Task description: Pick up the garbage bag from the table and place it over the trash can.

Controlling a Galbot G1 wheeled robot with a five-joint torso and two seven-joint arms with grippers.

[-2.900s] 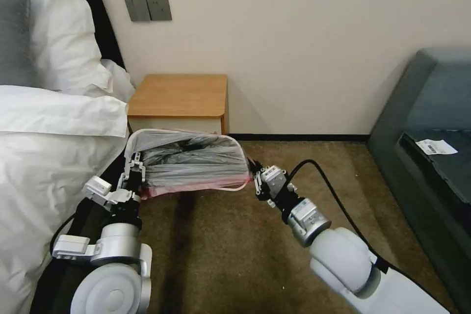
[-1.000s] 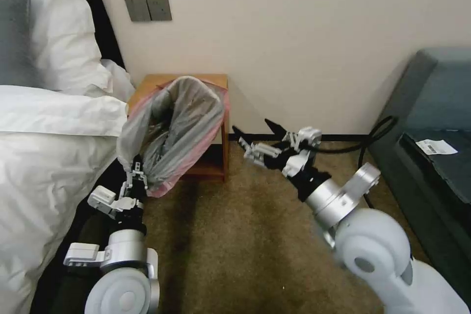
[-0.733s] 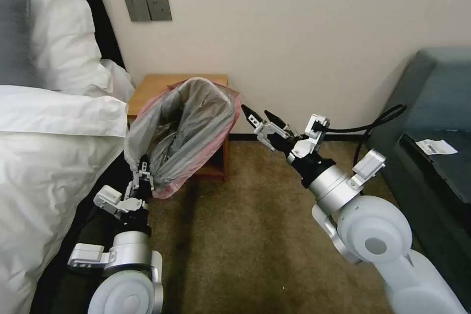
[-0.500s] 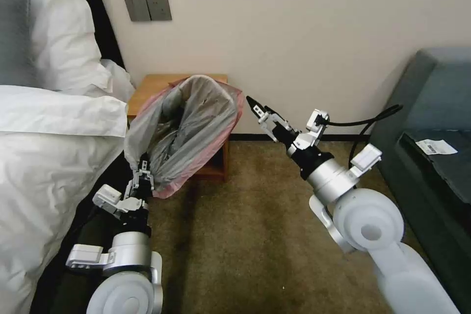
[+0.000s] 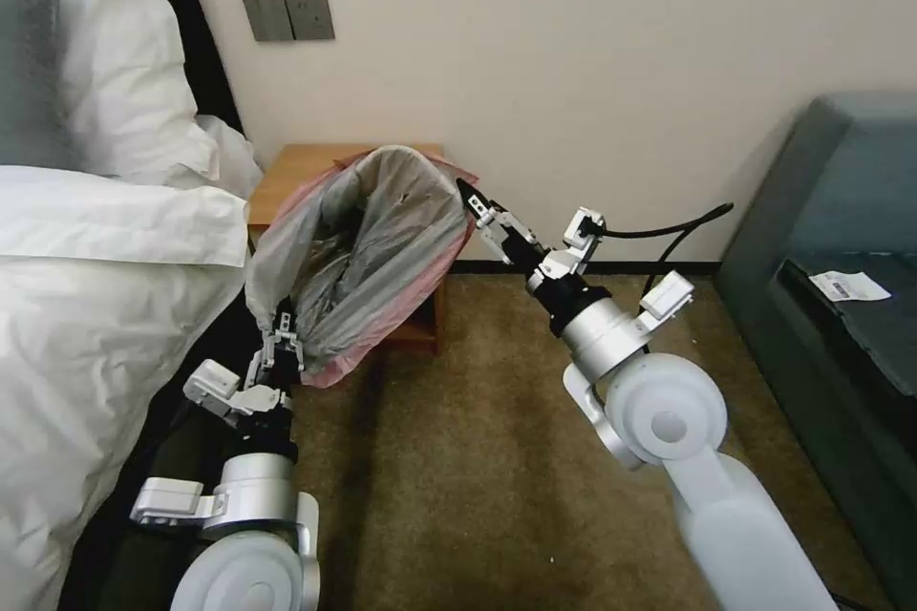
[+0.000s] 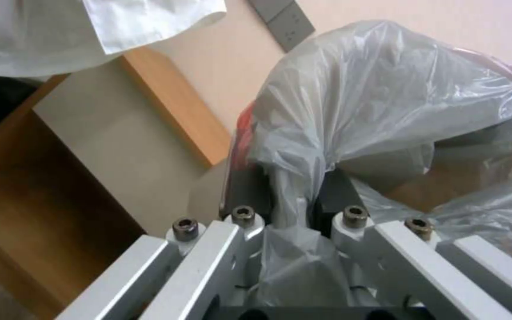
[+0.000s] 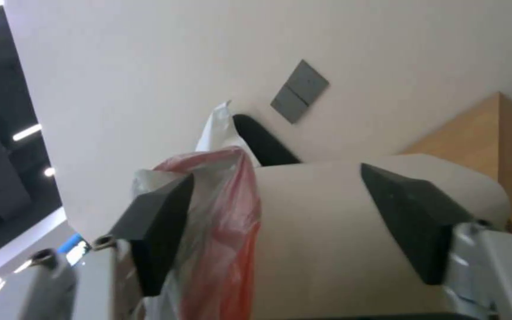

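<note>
Already lifted: garbage bag [image 5: 368, 253] is off the nightstand surface [image 5: 296, 174] and hangs in the air in front of it, mouth gaping toward the head camera, pinkish-red rim showing along its edges.

Left gripper [image 5: 280, 341] low, near the bed [image 5: 95, 305], fingers clamped on a bunched fold of the bag's lower edge; left wrist view shows grey plastic [image 6: 351, 115] pinched tight between the finger pads.

Right gripper [image 5: 475, 207] at the bag's upper right rim, in front of the wall [image 5: 621, 67]. Fingers spread apart. Right wrist view puts the red rim [image 7: 220, 213] against one dark pad [image 7: 155, 222], the other pad well apart, so no grip on that side yet, as I read it.

Trash can: already at the bag, its pale rim partly covered by the bag's mouth.

Progress, my judgement: pick-up is done and the bag is partly opened. Left to do: secure the right-hand rim, stretch the mouth wide and pull the rim down over the bin's edge.
</note>
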